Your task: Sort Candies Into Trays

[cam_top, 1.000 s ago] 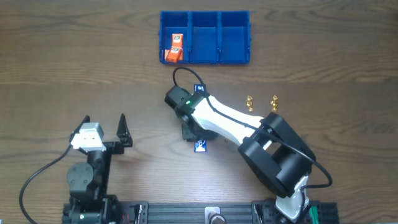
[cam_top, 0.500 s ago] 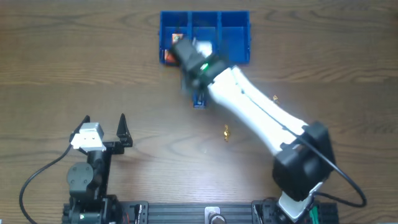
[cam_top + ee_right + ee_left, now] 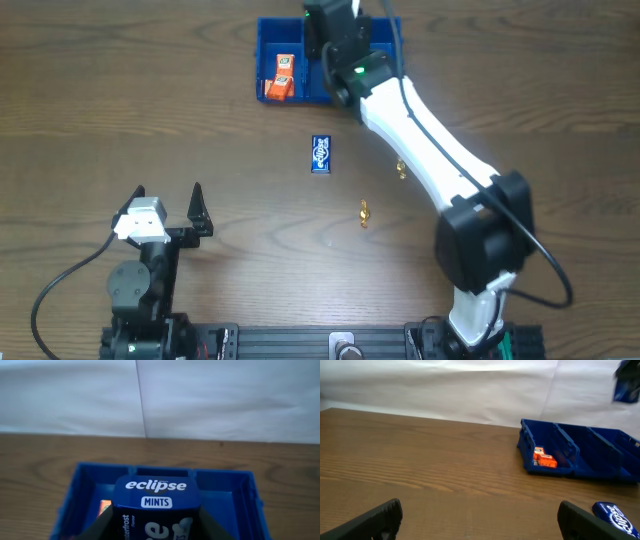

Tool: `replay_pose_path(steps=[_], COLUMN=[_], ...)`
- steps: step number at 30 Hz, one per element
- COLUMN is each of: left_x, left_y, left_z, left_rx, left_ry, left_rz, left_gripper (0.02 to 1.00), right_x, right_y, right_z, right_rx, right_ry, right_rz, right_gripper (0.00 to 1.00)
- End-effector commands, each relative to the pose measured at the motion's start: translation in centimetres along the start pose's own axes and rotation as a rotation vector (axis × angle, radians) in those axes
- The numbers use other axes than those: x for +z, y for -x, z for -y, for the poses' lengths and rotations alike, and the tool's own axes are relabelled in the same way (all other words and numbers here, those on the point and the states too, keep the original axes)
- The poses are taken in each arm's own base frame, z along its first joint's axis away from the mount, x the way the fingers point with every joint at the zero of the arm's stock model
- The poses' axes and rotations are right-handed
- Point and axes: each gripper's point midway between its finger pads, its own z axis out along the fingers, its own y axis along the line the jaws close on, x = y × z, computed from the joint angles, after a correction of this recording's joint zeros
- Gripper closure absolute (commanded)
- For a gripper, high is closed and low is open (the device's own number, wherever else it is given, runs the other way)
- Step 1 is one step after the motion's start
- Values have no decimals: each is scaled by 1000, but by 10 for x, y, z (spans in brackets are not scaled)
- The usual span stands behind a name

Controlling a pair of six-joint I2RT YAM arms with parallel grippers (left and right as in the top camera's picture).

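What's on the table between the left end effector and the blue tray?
Nothing. Only bare table lies between the left end effector and the blue tray, as the top view and left wrist view show.

Mint tin (image 3: pixel 156 505) — lower half beyond the edge — and the tray (image 3: pixel 282 38) (middle compartment behind the right arm (image 3: pixel 430 150))

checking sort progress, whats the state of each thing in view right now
tray: left bin holds candy, others look empty
orange candies: lying in tray's left bin
held mints: gripped, lifted by the tray
loose mints: flat on table, unsorted
gold candies: two on table, unsorted
left gripper: open, empty
right gripper: shut on held mints
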Motion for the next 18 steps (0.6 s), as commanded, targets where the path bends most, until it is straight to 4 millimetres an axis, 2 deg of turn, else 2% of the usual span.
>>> replay_pose_path(steps=[1, 5, 11, 18], left_x=[1, 1, 1, 1], left_y=[-16, -16, -16, -16], left_z=[-1, -1, -1, -1], left_rx=[3, 3, 3, 3], left_ry=[-1, -1, -1, -1], left_rz=[-52, -52, -52, -52], left_gripper=[23, 20, 23, 20], right_x=[29, 41, 50, 53], right_y=[-26, -40, -49, -50], right_z=[7, 5, 3, 1], right_rx=[-65, -71, -74, -68], right_ry=[-78, -83, -84, -81], right_rz=[-28, -49, -55, -48], right_gripper=[809, 809, 807, 807])
